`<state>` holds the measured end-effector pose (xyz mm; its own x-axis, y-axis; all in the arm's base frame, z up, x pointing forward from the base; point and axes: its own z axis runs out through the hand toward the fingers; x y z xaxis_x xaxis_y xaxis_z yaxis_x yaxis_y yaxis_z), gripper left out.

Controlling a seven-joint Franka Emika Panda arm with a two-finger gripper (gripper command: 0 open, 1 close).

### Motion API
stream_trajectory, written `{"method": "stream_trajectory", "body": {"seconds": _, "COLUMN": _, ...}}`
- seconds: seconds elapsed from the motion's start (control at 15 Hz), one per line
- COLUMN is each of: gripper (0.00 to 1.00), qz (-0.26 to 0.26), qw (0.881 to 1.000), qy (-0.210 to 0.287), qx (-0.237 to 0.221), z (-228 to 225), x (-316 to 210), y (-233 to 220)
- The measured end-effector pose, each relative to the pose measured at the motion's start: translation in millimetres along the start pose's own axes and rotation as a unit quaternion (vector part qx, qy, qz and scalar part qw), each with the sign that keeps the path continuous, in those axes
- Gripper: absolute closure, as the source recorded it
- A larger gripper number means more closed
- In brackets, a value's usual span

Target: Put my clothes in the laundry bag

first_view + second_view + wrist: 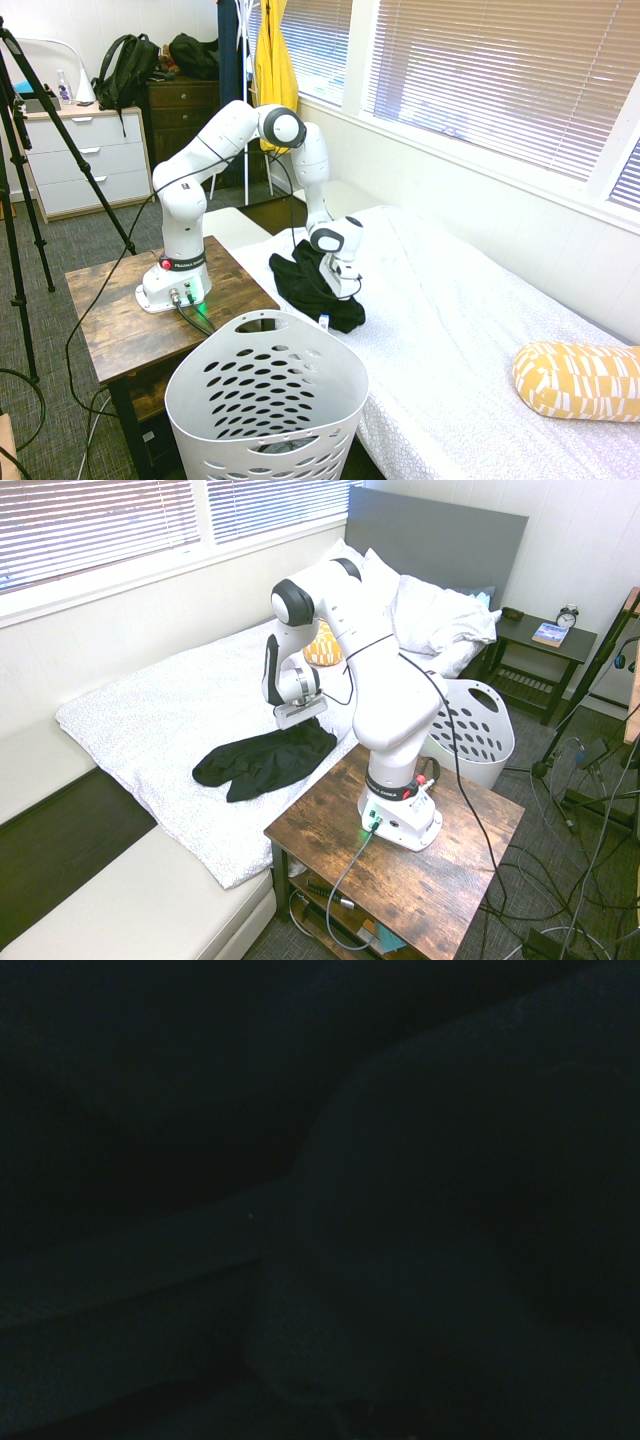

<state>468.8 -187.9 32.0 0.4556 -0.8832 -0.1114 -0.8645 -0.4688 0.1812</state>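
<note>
Black fabric is being met by the gripper (342, 285) right now: the garment (308, 288) is spread in loose folds on the white bed (440, 330), and the hand is lowered right down to it, with the arm (215, 150) bent over from the wooden table (110, 300). Whether the fingertips are spread or pinching cannot be told, as they are hidden in both outside views. In the wrist view the whole picture is filled by dark cloth, its folds dim and blurred. A small white tag (324, 322) is seen at the garment's edge, on the side towards the basket (265, 400). That basket, white plastic and pierced with oval holes, is stood beside the table and the bed, near the garment but apart from it; something greyish is glimpsed low inside, too unclear to be named. Farther along the bed, a yellow-and-white pillow (578, 381) is laid, and white bedding (435, 615) is heaped by the grey headboard (440, 540). Beyond that, a clock (567, 616) and a book (550, 634) are set on the dark nightstand (540, 655).
</note>
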Motion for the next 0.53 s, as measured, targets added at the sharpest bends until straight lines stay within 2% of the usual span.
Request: {"method": "stream_trajectory", "body": {"seconds": 0.53, "gripper": 1.0, "qz": 0.004, "qw": 1.0, "qy": -0.021, "qx": -0.004, "z": -8.6, "x": -0.7, "y": 8.7}}
